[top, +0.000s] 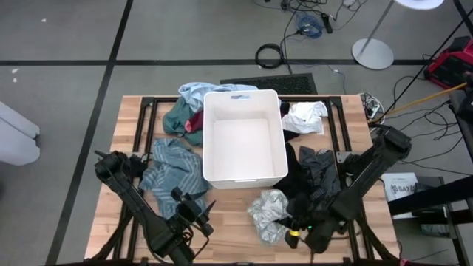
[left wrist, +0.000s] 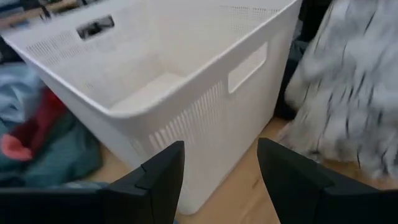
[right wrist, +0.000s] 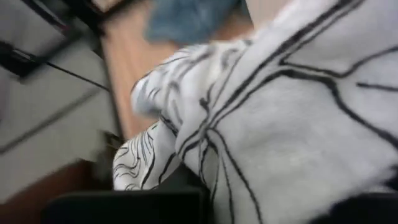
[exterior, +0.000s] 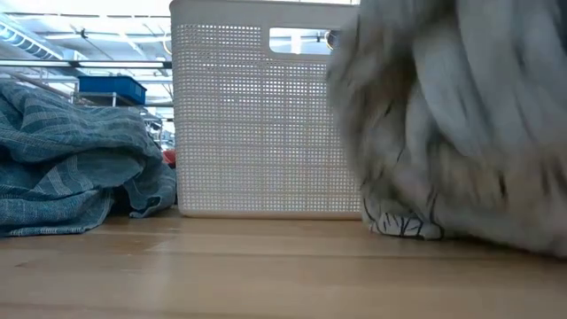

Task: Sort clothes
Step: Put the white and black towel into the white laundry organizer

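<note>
At the table's near edge, right of centre, the right arm slants in from the right side, elbow out over the table's right rim, wrist raised. Its gripper (top: 294,235) is clamped on the white-grey garment (top: 267,216), a crumpled bunch with thin black lines being lifted just in front of the bin (top: 244,177); the cloth fills that arm's wrist view and bulks close beside the bin in the low view.

The left arm lies along the near left corner, forearm angled toward the middle. Its gripper (left wrist: 219,180) hangs empty with fingers spread, pointed at the bin's near corner, touching nothing.

A teal striped garment (top: 170,171) sits against the bin's left wall. Behind it lie a dark teal piece (top: 177,118) with a red one (top: 196,124), and a light blue one (top: 196,92) at the far-left corner. A white piece (top: 304,117) rests right of the bin, and black and dark grey clothes (top: 310,174) spread between bin and right arm.

Bare wood shows along the near edge between the two grippers and on the table's left strip.
</note>
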